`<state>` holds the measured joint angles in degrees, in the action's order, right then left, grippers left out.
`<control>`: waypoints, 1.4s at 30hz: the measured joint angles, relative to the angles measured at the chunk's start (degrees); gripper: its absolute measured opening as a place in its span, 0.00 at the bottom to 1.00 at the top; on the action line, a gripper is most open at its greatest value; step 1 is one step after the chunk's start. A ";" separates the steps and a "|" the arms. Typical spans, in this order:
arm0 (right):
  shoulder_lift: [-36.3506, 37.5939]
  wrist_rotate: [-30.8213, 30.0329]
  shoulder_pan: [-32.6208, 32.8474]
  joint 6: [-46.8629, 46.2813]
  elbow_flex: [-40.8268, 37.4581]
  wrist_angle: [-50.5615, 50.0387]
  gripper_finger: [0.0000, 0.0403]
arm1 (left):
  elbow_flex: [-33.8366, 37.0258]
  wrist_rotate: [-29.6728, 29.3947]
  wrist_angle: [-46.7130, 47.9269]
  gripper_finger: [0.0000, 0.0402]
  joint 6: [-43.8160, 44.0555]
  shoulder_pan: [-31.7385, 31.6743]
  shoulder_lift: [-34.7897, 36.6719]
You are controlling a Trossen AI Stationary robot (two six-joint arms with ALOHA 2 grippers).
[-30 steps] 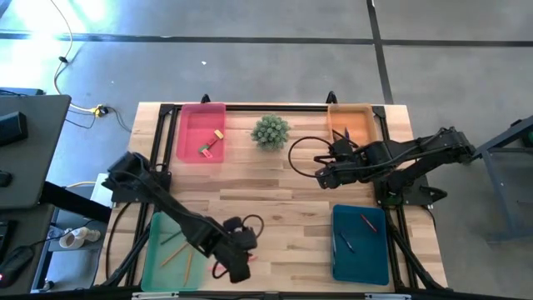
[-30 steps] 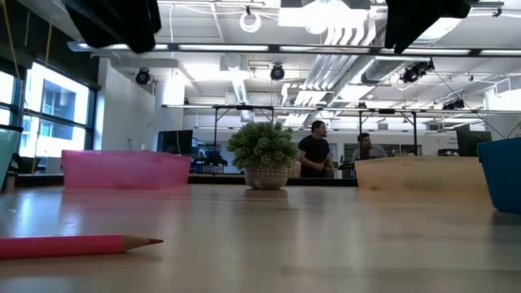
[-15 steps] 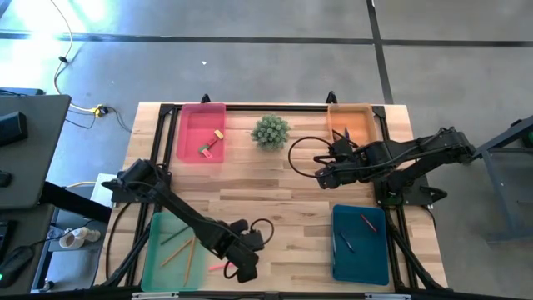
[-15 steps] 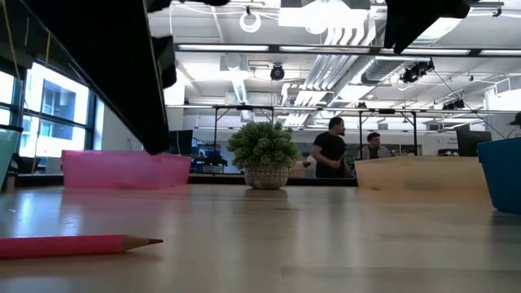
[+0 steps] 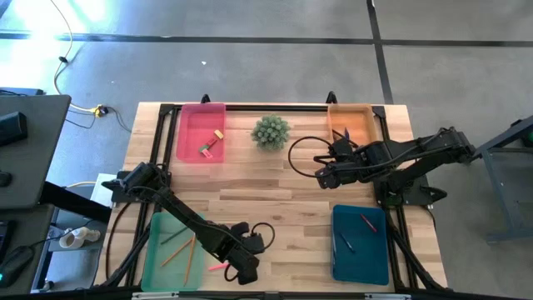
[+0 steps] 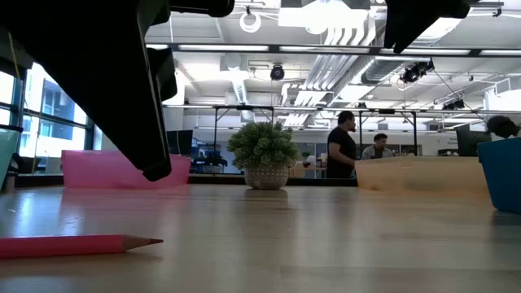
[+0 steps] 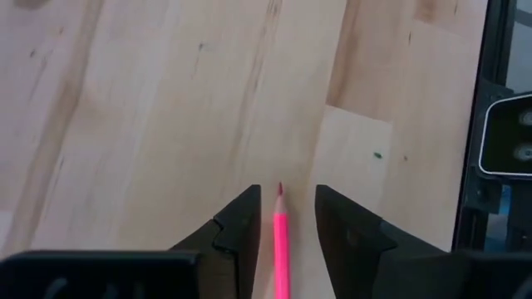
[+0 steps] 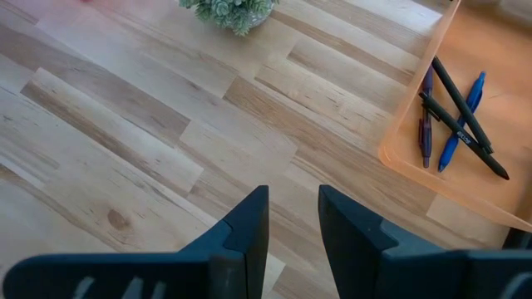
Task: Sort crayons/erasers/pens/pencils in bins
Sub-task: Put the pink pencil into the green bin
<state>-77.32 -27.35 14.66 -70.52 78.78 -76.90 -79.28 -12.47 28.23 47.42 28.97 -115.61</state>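
The left gripper (image 7: pixel 281 218) stands low over the counter (image 5: pixel 283 187) with its jaws spread and the pink pencil (image 7: pixel 280 249) lying flat between them, touching neither finger so far as the wrist view shows; nothing is pinched. Main risk, as judged: the jaws bracket only the sharpened end, so a closure here would catch the pencil near its tip, well off its middle, and the long free length could droop, swing or slip out on the lift. A second risk: the pencil is thin and lies flush on the wood, so jaws closing a little too high would pass over it, and jaws driven too low would press their tips into the counter. A third: an uneven closure could roll or push the pencil sideways out of the gap. The pencil is a long, slim, bright pink stick with a pale cone and a fine pink point, lying on bare wood near the counter's front edge, just beside the green bin (image 5: pixel 156 254), which already holds two orange pencils (image 5: pixel 181 250). The right gripper (image 8: pixel 293 218) waits well apart, beside the orange bin (image 8: pixel 465 187) holding pens (image 8: pixel 459 116), jaws slightly apart and holding nothing.
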 joint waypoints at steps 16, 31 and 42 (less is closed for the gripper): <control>-0.02 0.00 0.00 0.00 0.00 0.10 0.24 | -0.06 1.59 -3.22 0.25 -0.85 0.83 -4.14; -0.04 -0.11 0.00 0.00 0.00 0.07 0.24 | -0.50 -3.99 0.42 0.18 -0.73 2.14 -7.35; -0.04 -1.42 0.00 0.00 0.00 0.04 0.24 | -0.42 -5.29 0.85 0.01 -3.12 2.47 -7.43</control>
<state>-77.36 -28.78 14.66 -70.52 78.78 -76.86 -79.70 -17.76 29.08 44.29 31.44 -123.04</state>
